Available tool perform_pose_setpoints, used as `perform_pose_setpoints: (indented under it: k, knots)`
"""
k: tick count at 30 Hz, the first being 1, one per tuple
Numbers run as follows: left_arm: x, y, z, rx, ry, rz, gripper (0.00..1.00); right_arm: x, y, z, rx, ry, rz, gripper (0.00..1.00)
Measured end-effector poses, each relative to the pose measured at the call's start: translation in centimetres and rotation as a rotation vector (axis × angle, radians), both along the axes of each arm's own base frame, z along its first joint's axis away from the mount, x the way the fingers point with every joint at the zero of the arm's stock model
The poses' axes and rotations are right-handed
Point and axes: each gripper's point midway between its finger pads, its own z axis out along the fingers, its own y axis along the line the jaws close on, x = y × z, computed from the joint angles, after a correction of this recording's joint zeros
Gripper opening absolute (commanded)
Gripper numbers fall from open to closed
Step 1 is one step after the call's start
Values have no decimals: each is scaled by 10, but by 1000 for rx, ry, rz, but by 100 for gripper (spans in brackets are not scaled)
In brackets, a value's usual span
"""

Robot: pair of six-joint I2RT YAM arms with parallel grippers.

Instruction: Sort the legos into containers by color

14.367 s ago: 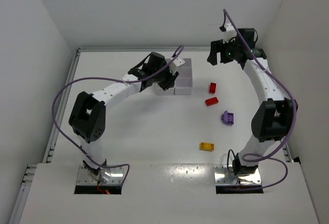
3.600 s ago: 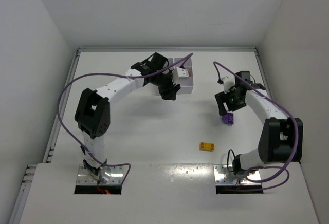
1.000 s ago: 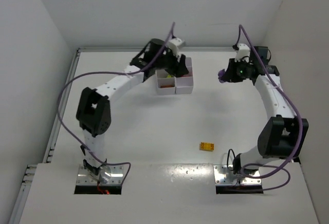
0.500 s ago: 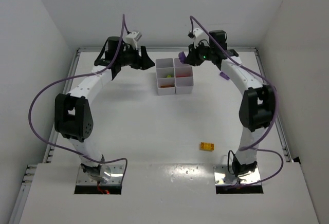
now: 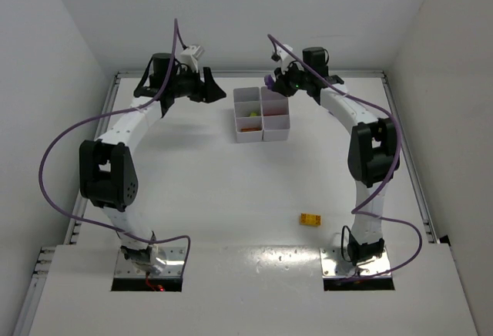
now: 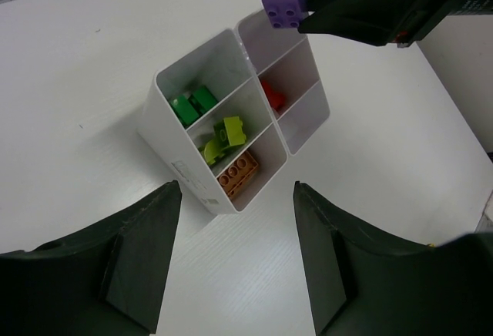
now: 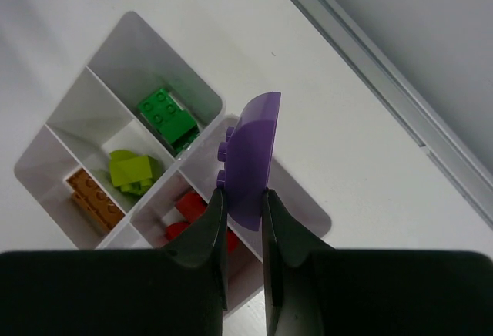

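While the yellow brick (image 5: 310, 219) lies on the counter (image 5: 192, 197), well to the near side of the tray (image 5: 277, 132) and a little to its right, every other brick in view except a purple one on the counter right of the tray is in or above the tray; the tray stands toward the far end of the counter, between the two arms. Its left column holds an orange-brown brick (image 6: 237, 174) in the nearest cell, lime bricks (image 6: 223, 136) in the middle cell and green bricks (image 6: 192, 105) in the farthest cell; red bricks (image 7: 191, 206) lie in the middle cell of its right column. Left of the tray and apart from it, the left end effector (image 5: 212, 89) hangs above the counter with its jaws moderately apart and nothing between them. Over the tray's far end, the right end effector (image 7: 243, 197) is clamped narrowly on a purple brick (image 7: 254, 151); that brick is in the air above the farthest cell of the right column, clear of the tray's walls, its studs facing sideways.
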Motion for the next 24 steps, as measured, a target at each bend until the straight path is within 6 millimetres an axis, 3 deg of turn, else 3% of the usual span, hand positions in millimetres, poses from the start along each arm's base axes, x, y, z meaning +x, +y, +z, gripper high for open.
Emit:
perform_pose_setpoints:
  k: [8, 14, 15, 18, 24]
  knots:
    - [8, -6, -1, -16, 4, -33, 66, 5, -4, -1, -73, -77, 43, 9]
    - [8, -8, -12, -19, 33, -46, 66, -6, -10, -27, -133, -54, 81, 16]
    - [9, -8, -13, -19, 36, -46, 66, -7, -13, -30, -141, -50, 83, 31]
    - [9, -9, -17, -18, 46, -47, 66, -9, -15, -34, -156, -47, 92, 60]
    - [9, -14, -17, -18, 46, -59, 66, -11, -19, -37, -150, -49, 77, 68]
